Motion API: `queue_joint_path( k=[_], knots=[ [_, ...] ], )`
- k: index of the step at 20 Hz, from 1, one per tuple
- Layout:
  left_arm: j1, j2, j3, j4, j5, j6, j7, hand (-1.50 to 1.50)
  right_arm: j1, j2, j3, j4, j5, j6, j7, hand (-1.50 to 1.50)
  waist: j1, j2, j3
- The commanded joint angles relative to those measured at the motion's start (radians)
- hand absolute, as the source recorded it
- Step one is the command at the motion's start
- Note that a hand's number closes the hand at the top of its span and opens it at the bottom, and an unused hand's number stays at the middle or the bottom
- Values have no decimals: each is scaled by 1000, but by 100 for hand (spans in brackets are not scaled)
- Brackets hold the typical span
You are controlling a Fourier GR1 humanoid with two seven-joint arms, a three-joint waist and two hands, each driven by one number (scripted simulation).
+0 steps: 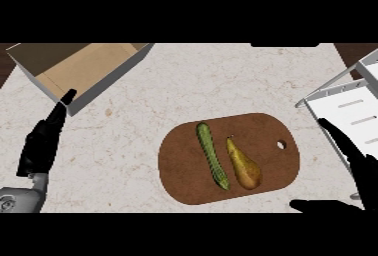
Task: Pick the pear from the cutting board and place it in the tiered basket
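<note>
The pear (244,167) is lying on the brown cutting board (184,170), stem end pointing away from the robot, just beside a cucumber (212,156) stretching along its left. The right hand (353,165) is hovering at the board's right edge, fingers straight and spread, thumb apart below, grasping nothing. Beside it, the white tiered basket (347,107) is standing at the counter's right side. The left hand (44,140) is resting open at far left, fingers pointing toward an open cardboard box (81,65).
</note>
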Motion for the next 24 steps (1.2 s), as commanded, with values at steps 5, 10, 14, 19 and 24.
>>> queue_joint_path(
  k=[5,10,14,19,24],
  knots=[
    [-31,-7,18,21,-5,-31,-12,0,-351,71,91,-27,55,206,542,-150,30,4,5],
    [-121,-49,8,90,-32,-14,28,0,-433,192,170,65,59,262,654,-150,14,4,5],
    [-59,-30,26,29,-17,-31,11,0,-431,257,236,128,95,275,698,-150,19,0,5],
    [-26,-51,14,19,-36,-24,15,0,-458,287,214,256,83,316,663,-150,19,2,6],
    [-44,-24,67,65,-23,-59,-13,0,-435,350,266,194,162,332,741,-150,1,-1,6]
  ],
)
